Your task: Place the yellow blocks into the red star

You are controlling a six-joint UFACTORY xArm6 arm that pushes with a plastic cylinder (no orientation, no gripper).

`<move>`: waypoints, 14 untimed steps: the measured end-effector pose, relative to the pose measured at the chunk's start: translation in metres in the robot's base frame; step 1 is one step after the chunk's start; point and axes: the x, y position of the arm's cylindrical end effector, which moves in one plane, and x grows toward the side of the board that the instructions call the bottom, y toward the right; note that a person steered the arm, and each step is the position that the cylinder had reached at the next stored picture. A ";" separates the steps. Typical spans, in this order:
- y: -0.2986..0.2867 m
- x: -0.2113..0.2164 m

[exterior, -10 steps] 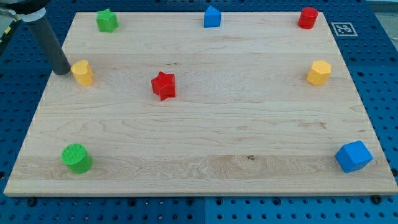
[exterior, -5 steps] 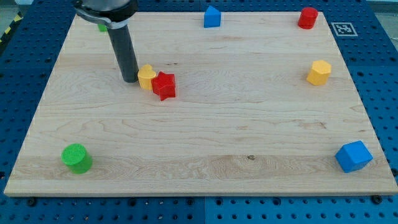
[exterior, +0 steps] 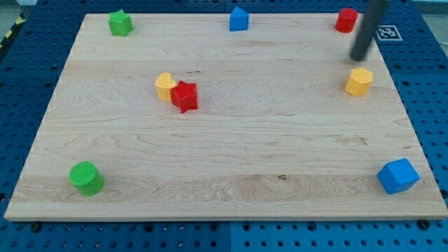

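A red star [exterior: 185, 96] lies on the wooden board [exterior: 224, 154], left of the middle. A yellow block [exterior: 165, 86] touches its upper left side. A second yellow block, hexagonal [exterior: 359, 81], sits near the view's right edge of the board. My tip [exterior: 358, 59] is just above that yellow hexagon in the view, a small gap apart, with the dark rod rising to the view's top right.
A green star [exterior: 120, 22] is at the top left, a blue house-shaped block [exterior: 239, 19] at the top middle, a red cylinder [exterior: 346, 19] at the top right beside the rod. A green cylinder [exterior: 86, 177] is at the bottom left, a blue cube [exterior: 397, 175] at the bottom right.
The tip pushed the left yellow block rightward against the red star, then left it and crossed to the view's right, still moving just above the yellow hexagon. The other blocks stayed put.
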 end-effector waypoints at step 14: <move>-0.247 0.093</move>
